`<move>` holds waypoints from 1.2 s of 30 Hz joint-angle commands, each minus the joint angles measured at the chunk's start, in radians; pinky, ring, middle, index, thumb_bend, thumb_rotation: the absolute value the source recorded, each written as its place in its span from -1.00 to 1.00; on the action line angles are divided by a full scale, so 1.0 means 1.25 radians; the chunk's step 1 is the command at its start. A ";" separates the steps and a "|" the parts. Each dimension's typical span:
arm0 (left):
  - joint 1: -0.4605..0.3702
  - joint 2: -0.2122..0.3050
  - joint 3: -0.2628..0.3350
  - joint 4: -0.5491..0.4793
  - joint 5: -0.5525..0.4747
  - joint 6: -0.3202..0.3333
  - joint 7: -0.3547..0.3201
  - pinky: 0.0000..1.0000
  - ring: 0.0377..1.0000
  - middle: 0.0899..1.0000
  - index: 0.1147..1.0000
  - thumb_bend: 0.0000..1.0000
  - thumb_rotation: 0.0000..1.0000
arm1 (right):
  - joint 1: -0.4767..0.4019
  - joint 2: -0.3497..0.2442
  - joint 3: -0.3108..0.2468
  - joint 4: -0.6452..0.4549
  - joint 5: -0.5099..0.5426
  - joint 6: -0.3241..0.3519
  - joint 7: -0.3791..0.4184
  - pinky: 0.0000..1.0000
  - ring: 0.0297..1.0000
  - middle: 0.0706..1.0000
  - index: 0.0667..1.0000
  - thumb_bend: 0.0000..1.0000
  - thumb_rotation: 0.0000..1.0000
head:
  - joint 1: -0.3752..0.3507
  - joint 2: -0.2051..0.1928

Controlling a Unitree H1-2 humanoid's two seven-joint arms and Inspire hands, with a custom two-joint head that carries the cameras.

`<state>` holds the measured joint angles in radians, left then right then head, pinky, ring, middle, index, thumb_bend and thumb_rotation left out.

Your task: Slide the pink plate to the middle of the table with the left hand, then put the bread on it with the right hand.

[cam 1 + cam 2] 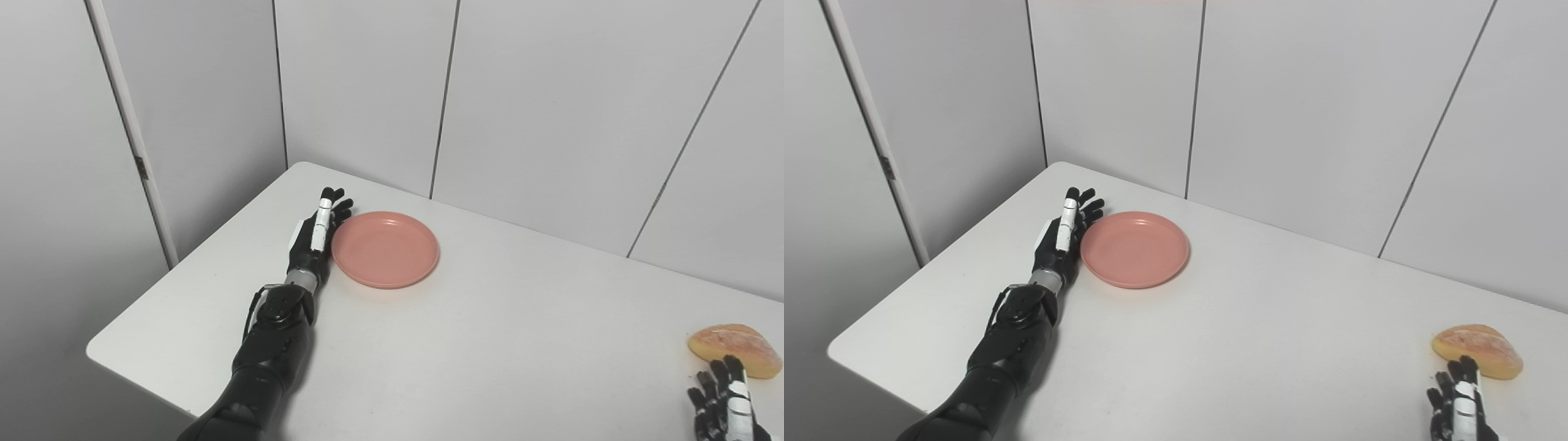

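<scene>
Fingers of left hand extended beside pink plate.

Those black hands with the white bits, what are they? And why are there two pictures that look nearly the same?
They belong to a robot shaped a bit like a person. It has two cameras on its head, like two eyes side by side, so both pictures show the same white table from spots a little apart.

The left hand lies flat against the left edge of a pink plate, fingers stretched out. It looks ready to push the plate, not to hold it. The plate has nothing on it.

The right hand is down in the corner, open, right next to a piece of bread. I cannot tell whether the fingertips touch it. Neither hand holds anything.
</scene>
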<state>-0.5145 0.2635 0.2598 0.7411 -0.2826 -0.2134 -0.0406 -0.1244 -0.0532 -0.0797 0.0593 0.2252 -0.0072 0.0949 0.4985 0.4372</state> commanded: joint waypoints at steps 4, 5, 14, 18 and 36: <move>-0.014 -0.013 -0.023 -0.013 0.024 -0.002 -0.004 0.87 0.79 0.70 0.71 0.53 1.00 | -0.027 0.003 -0.005 -0.022 0.009 -0.007 0.002 1.00 1.00 1.00 1.00 -0.07 0.76 | -0.010 0.008; -0.013 -0.015 -0.025 -0.016 0.025 -0.001 -0.006 0.87 0.80 0.70 0.71 0.53 1.00 | -0.027 0.002 -0.003 -0.023 0.012 -0.005 0.006 1.00 1.00 1.00 1.00 -0.11 0.78 | -0.013 0.011; -0.009 -0.037 -0.042 -0.036 0.034 0.006 -0.011 0.83 0.79 0.71 0.73 0.59 1.00 | -0.026 -0.013 0.008 -0.004 -0.010 -0.028 0.018 1.00 1.00 1.00 1.00 -0.17 0.78 | -0.052 0.028; -0.005 -0.047 -0.049 -0.052 0.029 0.023 -0.014 0.85 0.79 0.72 0.73 0.61 1.00 | -0.028 -0.011 0.008 0.013 -0.022 -0.045 0.013 1.00 1.00 1.00 1.00 -0.13 0.74 | -0.086 0.044; 0.024 -0.076 -0.068 -0.167 0.033 0.123 -0.013 0.84 0.78 0.73 0.75 0.51 1.00 | -0.061 0.011 0.017 0.106 -0.035 -0.128 0.027 1.00 1.00 1.00 1.00 0.25 0.71 | -0.191 0.091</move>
<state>-0.4651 0.1687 0.1816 0.5576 -0.2464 -0.0683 -0.0449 -0.2015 -0.0536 -0.0640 0.1726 0.1783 -0.1157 0.1223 0.2608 0.5507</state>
